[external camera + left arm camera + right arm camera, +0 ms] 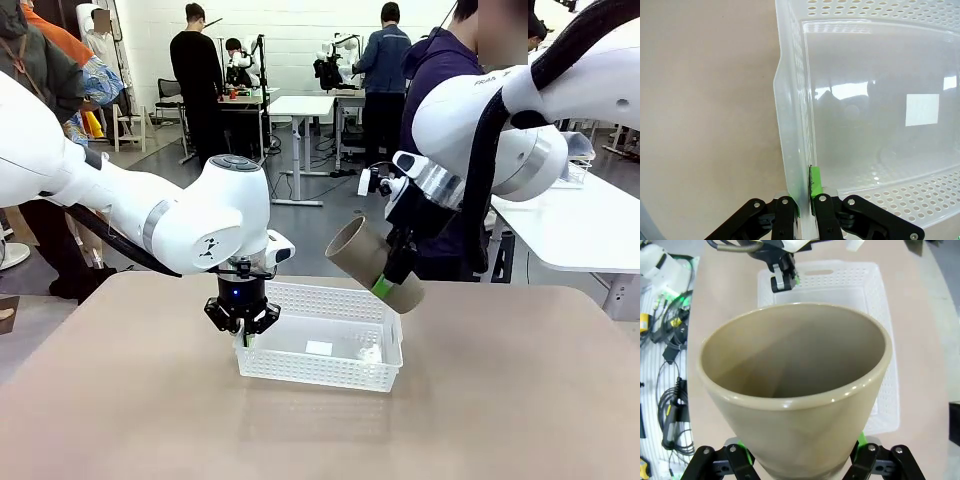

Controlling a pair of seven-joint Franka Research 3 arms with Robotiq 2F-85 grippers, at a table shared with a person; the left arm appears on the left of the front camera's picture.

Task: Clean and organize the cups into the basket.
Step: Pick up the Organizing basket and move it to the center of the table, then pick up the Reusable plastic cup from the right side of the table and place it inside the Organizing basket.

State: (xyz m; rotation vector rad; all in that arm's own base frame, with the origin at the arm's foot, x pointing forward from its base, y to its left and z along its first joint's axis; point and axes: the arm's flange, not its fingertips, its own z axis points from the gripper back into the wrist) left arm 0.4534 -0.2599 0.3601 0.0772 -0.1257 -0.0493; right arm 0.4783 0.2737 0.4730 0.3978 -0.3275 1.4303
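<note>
While left hand (244,326) pinches the left wall of the white mesh plastic basket (322,371), right hand (392,279) holds a beige tapered glossy cup (366,259) above it, none inside yet.

table (500,400): plain tan top, spreads out under and to the left of the left gripper's fingers (815,182)
white square (921,110): flat patch up and to the right of those same fingers, maybe a sticker, hard to say
cables (670,355): black tangle on the pale floor, well off to the left of the right gripper's fingers (737,462)
person (440,80): dark purple top, standing just beyond the right gripper's fingers
side table (570,225): white, further right
</note>
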